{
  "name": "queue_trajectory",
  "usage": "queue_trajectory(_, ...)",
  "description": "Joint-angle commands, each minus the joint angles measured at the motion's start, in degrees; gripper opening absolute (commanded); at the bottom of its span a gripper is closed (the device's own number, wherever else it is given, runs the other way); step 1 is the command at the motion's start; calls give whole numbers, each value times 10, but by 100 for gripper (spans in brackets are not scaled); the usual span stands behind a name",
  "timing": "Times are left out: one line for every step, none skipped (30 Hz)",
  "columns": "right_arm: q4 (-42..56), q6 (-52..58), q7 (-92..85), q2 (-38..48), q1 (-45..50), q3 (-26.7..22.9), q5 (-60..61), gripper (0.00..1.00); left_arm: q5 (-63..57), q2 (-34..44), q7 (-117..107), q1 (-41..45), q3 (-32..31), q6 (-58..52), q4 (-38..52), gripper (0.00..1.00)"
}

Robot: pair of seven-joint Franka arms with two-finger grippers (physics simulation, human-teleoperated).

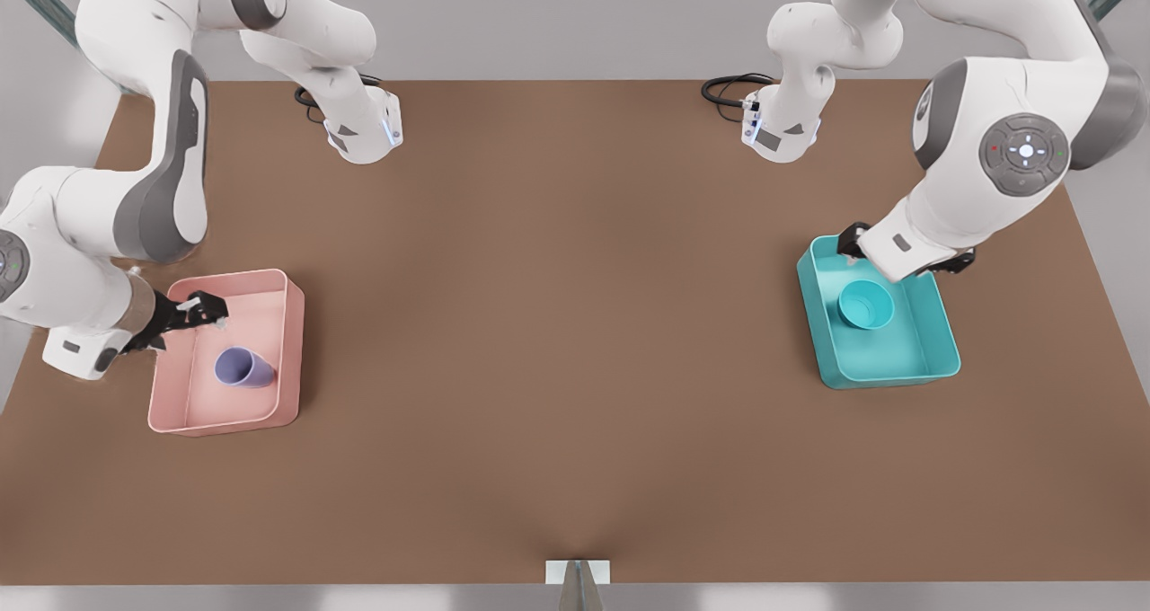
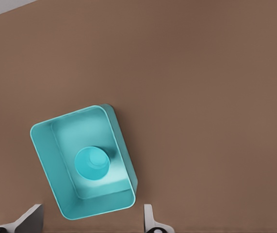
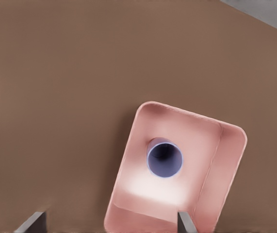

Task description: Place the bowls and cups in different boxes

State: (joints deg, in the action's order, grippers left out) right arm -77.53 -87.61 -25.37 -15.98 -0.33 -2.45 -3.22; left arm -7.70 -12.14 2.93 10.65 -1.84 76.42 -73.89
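Note:
The lavender cup (image 1: 243, 367) rests inside the pale pink box (image 1: 225, 280) at the front view's left. My right gripper (image 1: 199, 312) hovers above that box's back left corner, open and empty. In the right wrist view the cup (image 3: 164, 159) shows its open mouth inside the pink box (image 3: 225, 160), beyond my right gripper (image 3: 109, 224). The teal bowl (image 1: 866, 305) sits in the teal box (image 1: 934, 359) at the front view's right. My left gripper (image 1: 852, 239) hangs over that box's back edge. Its wrist view shows the bowl (image 2: 92, 163) in the teal box (image 2: 43, 155) and the left gripper (image 2: 90, 223) open.
The brown table (image 1: 575, 323) stretches wide between the two boxes. Both arm bases (image 1: 364, 130) (image 1: 780, 130) stand at the back edge with black cables (image 1: 732, 85). A small grey bracket (image 1: 578, 580) sits at the front edge.

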Motion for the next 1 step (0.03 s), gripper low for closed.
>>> queue_trajectory(-41,131,218,69,-20,13,3,100,0,0,-36,2,0,-14,0,100)
